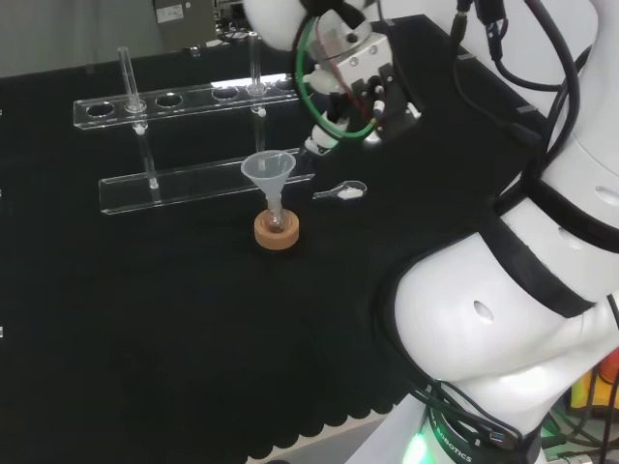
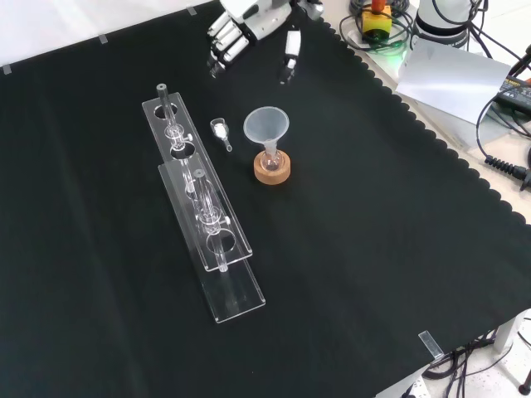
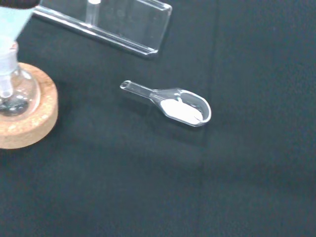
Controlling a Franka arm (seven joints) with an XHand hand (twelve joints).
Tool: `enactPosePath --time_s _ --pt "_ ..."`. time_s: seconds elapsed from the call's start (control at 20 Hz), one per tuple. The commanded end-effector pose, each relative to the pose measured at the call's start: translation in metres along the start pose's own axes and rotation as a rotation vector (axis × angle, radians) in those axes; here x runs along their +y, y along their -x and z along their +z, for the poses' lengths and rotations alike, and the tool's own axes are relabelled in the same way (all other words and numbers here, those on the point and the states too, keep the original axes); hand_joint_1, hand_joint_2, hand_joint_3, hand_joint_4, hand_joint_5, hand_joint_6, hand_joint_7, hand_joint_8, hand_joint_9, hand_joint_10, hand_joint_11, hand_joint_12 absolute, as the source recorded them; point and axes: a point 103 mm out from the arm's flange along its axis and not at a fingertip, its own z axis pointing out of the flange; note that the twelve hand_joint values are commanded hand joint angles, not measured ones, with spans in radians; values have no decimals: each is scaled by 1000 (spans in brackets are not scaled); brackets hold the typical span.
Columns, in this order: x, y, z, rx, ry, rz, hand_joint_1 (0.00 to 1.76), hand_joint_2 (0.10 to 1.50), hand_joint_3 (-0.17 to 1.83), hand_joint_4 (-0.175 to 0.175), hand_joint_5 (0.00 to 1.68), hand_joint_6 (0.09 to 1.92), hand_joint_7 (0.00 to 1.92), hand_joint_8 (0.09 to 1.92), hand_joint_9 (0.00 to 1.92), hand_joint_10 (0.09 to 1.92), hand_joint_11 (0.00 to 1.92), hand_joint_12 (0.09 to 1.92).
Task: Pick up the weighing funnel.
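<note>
Here: clear scoop-shaped weighing funnel (image 3: 167, 100), white powder (image 3: 184, 111) inside, on black cloth (image 3: 148, 187).

White rounded links (image 1: 503, 319) are banded in black; green cables (image 1: 301, 72) are looped beside the black-and-white hand (image 1: 372, 97).

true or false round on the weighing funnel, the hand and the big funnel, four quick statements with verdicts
1. The weighing funnel lies on the cloth, apart from the hand. True.
2. Its scoop is empty. False: white powder lies in it.
3. The funnel stands mouth up with its stem in a flask on a cork ring. True.
4. The weighing funnel rests inside the clear rack. False: in the front view it lies on the cloth beside the rack, between it and the funnel.
</note>
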Motion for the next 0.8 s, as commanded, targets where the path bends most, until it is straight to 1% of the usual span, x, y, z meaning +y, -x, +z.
enactPosePath --time_s 0.05,0.3,0.5,0.8 --pt "2 26 13 97 3 25 585 722 256 -27 204 87 88 726 334 752 182 1527" --pt "13 41 30 146 -4 36 591 726 257 -31 237 87 121 729 373 736 186 1526" --pt "25 50 45 148 2 42 691 744 289 -38 349 87 237 727 478 679 227 1492" --pt "50 58 71 166 -8 44 798 717 403 -42 485 87 405 722 642 601 301 1413"
